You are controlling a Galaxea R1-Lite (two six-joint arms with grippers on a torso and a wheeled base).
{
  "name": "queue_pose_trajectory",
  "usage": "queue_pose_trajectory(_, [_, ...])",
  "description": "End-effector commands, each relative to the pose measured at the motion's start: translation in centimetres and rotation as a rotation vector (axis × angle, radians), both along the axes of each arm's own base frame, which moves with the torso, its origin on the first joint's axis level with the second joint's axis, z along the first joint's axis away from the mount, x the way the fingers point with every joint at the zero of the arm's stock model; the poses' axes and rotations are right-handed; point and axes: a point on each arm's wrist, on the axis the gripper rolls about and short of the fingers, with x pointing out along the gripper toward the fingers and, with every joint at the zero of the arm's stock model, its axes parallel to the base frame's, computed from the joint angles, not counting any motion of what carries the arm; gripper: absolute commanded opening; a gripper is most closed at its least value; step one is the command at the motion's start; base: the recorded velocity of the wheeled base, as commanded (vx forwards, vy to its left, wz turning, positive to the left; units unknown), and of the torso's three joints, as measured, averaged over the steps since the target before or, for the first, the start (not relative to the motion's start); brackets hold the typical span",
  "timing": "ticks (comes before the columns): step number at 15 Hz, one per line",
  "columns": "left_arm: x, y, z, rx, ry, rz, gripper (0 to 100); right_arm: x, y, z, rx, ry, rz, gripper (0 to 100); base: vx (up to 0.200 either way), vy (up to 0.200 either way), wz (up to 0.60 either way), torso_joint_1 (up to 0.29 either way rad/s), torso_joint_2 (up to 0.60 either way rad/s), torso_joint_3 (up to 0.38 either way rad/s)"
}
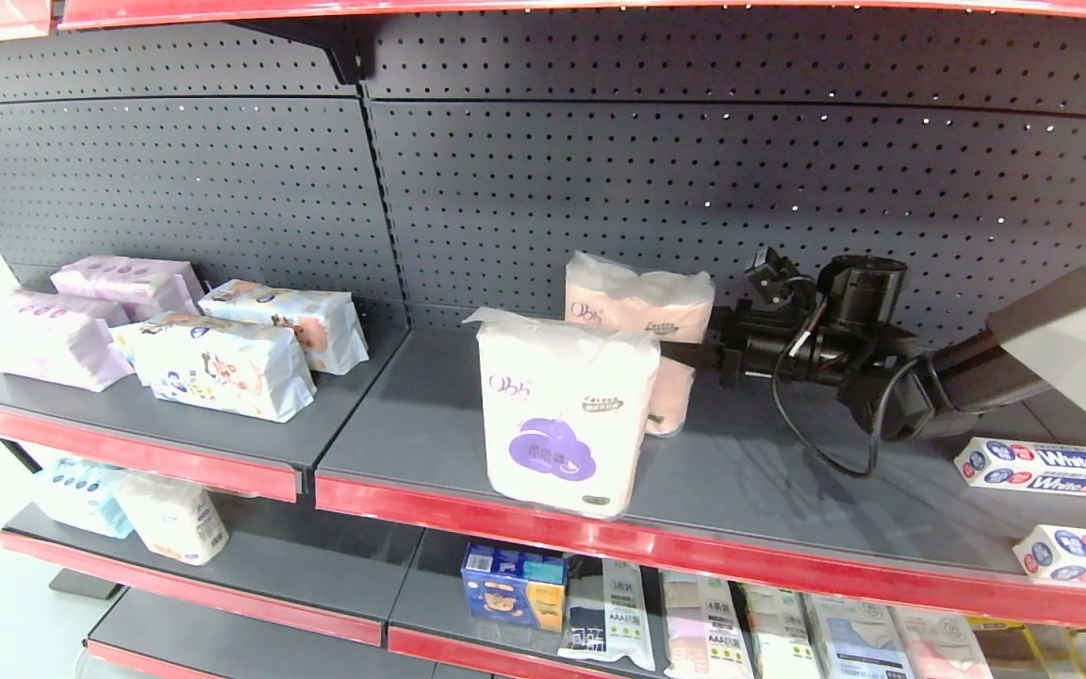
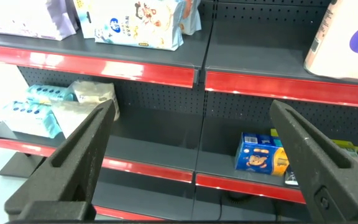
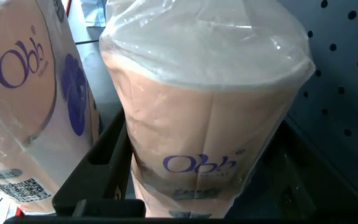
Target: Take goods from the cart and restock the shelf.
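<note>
Pink-wrapped, the tissue pack (image 1: 642, 325) stands upright on the middle shelf (image 1: 788, 490), just behind a white pack with a purple cloud print (image 1: 567, 415) and close to the perforated back panel (image 1: 694, 170). The right hand (image 1: 694, 356) comes in from the side and grasps the pink pack at about mid-height, with a dark finger (image 3: 101, 165) lying against each flank of the film. The left hand (image 2: 191, 107) hangs lower, in front of the lower shelves, with its jaws spread and nothing between them.

The step in hand looks like setting this pack into the second row. Its base seems to be on the shelf or very nearly so. The first thing is therefore to make sure it sits flat and is not leaning on the white pack.

The rolls are soft and the wrapping is slick. The squeeze should be eased off slowly, so that the pack does not spring or tip as the jaws part. They should open wide enough for both pads to clear the film before the arm moves.

The retreat is best made along the arm's own line, out to the side. That keeps it off the white pack, which stands near the red front lip (image 1: 788, 566) and could be nudged over it, and off the toothpaste boxes (image 1: 1052, 469) lying under the forearm.
</note>
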Motion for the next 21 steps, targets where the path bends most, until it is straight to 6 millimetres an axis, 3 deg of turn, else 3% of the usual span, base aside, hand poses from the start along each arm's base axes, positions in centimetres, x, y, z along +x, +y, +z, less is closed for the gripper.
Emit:
queue_pose_trajectory(1, [0.01, 0.0, 0.0, 0.001, 0.002, 0.001, 100, -0.14, 0.26, 0.22, 0.0, -0.006, 0.006, 0, 0.0, 0.0, 0.0, 0.0, 0.0, 0.0])
queue_pose_trajectory(21, [0.01, 0.0, 0.0, 0.0, 0.002, 0.001, 100, -0.69, 0.3, 0.17, 0.007, 0.025, 0.011, 0, 0.0, 0.0, 0.0, 0.0, 0.0, 0.0])
